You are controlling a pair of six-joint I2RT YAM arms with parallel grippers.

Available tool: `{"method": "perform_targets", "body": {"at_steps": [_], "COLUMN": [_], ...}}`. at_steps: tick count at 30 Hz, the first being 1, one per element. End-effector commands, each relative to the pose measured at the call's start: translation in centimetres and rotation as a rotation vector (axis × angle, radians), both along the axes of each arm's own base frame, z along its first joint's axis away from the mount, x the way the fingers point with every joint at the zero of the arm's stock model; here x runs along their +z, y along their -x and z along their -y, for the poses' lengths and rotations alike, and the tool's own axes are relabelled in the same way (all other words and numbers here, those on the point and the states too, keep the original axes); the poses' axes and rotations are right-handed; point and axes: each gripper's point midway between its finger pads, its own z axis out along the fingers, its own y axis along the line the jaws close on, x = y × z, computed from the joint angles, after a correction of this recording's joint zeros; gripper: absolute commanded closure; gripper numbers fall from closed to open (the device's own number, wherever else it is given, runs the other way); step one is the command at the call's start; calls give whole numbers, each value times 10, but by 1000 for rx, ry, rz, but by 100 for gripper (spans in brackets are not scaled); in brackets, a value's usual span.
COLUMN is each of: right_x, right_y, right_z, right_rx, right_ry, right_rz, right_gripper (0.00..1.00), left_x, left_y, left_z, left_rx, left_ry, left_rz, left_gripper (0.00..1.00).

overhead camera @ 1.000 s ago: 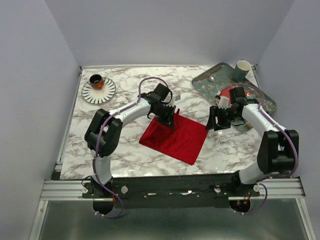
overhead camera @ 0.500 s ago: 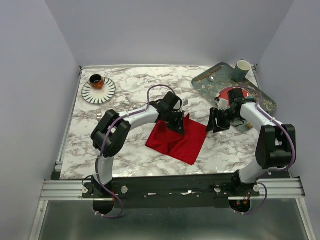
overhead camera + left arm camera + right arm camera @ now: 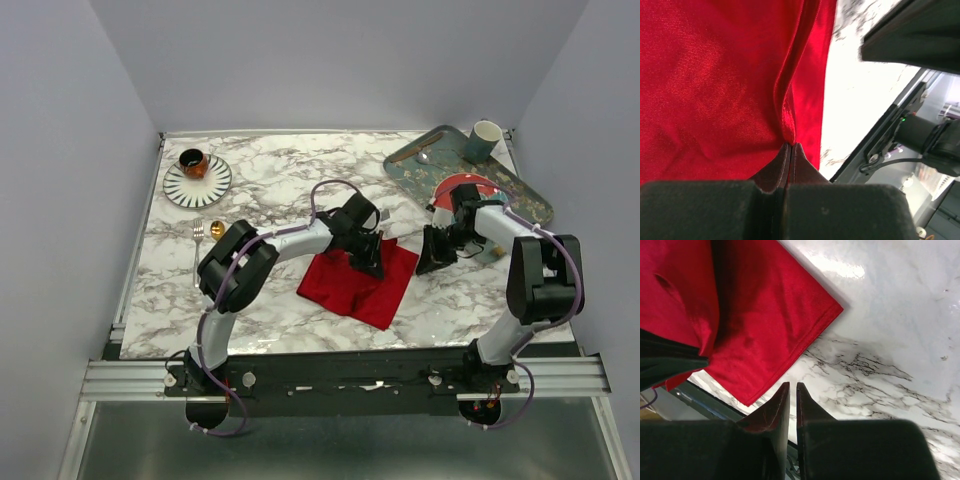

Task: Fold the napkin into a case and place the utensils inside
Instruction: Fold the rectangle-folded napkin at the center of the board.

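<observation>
napkin (image 3: 345, 288) pulled right, pinched in left claw (image 3: 372, 265)

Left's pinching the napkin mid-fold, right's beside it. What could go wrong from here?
1. The left end effector pinches only a thin ridge of the napkin; it could slip out mid-fold.
2. The right end effector is nearly closed over bare marble, off the cloth's corner, so that side may go unpinned and bunch.

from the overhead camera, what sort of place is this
Probably a robot lab cell staged as a dining table: plain walls around a marble-print tabletop, two arms bolted to a metal rail, plus a red napkin, striped plate and tray.
</observation>
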Motion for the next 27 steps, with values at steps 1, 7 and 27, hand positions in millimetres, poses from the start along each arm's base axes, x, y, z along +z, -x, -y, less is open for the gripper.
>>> {"method": "perform_targets", "body": {"at_steps": [1, 7, 27], "right_x": [-16, -26, -39], "right_y": [8, 9, 11], "right_z": [3, -2, -6], "right_rx": [-8, -37, -47], "right_ry": [3, -18, -42], "right_rz": [-59, -106, -165], "right_gripper": [82, 83, 83], "left_x": [7, 5, 7], "left_y": [-4, 0, 11], "left_z": [19, 25, 40], "left_rx": [5, 3, -17], "left_ry": [45, 47, 76], "left_rz": [-9, -16, -41], "left_gripper": [100, 100, 100]}}
